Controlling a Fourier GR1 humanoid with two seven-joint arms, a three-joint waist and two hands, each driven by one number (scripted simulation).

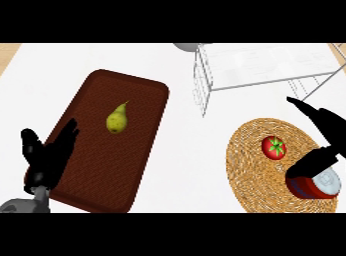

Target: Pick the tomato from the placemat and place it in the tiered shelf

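A red tomato [273,147] with a green stem lies on the round woven placemat [251,170] at the right. My right hand [329,127] hovers just right of the tomato, fingers straight and pointing up toward the shelf, not touching it. The white wire tiered shelf [264,65] stands at the back right, its lower tier showing nothing on it. My left hand [47,152] rests open at the lower left, over the edge of the brown tray.
A dark brown rectangular tray [87,170] lies at the left with a yellow-green pear [117,119] on it. A grey round object [187,46] peeks out behind the shelf. White counter lies between tray and placemat.
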